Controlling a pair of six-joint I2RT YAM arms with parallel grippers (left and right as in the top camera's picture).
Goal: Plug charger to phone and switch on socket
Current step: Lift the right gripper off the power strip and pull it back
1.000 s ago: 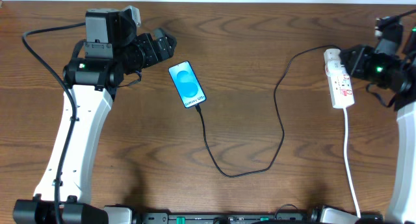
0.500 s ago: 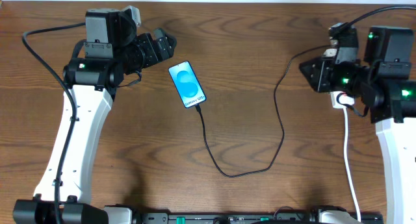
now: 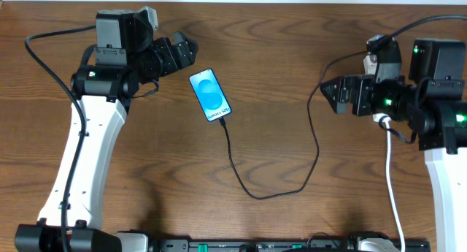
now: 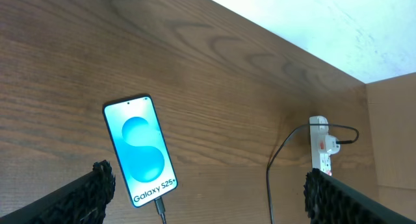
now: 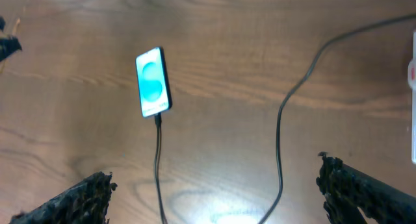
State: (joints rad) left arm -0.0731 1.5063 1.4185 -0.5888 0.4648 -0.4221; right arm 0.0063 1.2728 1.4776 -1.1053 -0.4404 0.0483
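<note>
Wooden table (image 3: pixel 292 33), charger (image 5: pixel 279 146) plugged into phone (image 3: pixel 211 96), socket (image 4: pixel 319 147) under right arm (image 3: pixel 438 84) — left fingers (image 4: pixel 91 191), right fingers (image 5: pixel 354 185) spread apart.

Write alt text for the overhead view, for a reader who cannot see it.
A phone with a lit blue screen lies on a wooden table, its black charger cable looping across to the socket, mostly hidden under the right arm. The left gripper sits just up-left of the phone; the right gripper hovers by the socket.

Table: dark brown wooden tabletop (image 3: pixel 277 33), grained; I see a soft sheen.
Phone: slim blue-screened smartphone (image 3: pixel 210 96), glossy glass.
Cable: thin black cable (image 3: pixel 318 144), matt.
</note>
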